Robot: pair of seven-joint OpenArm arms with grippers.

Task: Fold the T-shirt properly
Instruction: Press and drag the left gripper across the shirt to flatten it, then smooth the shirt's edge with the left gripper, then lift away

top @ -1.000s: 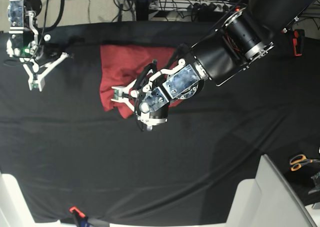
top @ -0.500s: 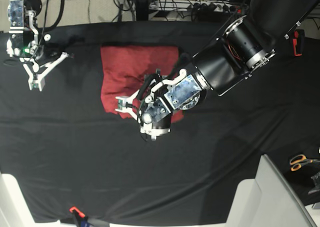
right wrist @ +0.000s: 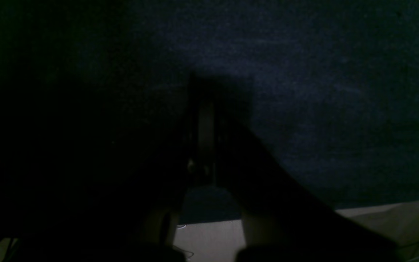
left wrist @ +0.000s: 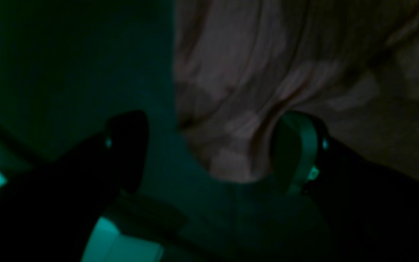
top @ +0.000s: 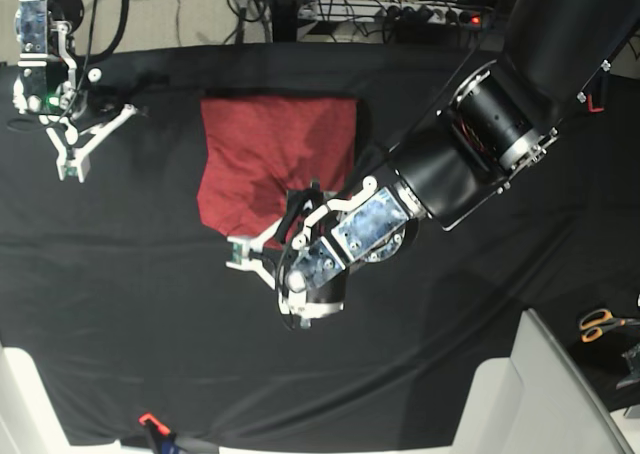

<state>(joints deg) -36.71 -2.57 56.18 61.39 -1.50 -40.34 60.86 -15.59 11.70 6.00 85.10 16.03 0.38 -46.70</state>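
The T-shirt (top: 275,159) lies as a folded brick-red block on the black tablecloth (top: 450,304), with wrinkles near its front edge. My left gripper (top: 258,274) hovers at the shirt's front right corner, open and holding nothing. In the left wrist view its two fingers (left wrist: 126,145) stand wide apart, and the T-shirt's (left wrist: 267,72) rumpled edge hangs free between them. My right gripper (top: 70,159) stays shut and empty at the far left back of the table, away from the shirt. The right wrist view is dark; the shut fingers (right wrist: 206,127) hang over bare tablecloth (right wrist: 304,91).
Orange-handled scissors (top: 600,322) lie at the right edge. A white panel (top: 540,394) rises at the front right and another white piece (top: 20,394) at the front left. A small red clip (top: 150,421) sits on the front edge. Cables (top: 330,9) run behind the table.
My left gripper has opened and let go of the shirt, then drawn back toward the front of the table. The shirt now lies flatter as a squarer block. The right arm has not moved.
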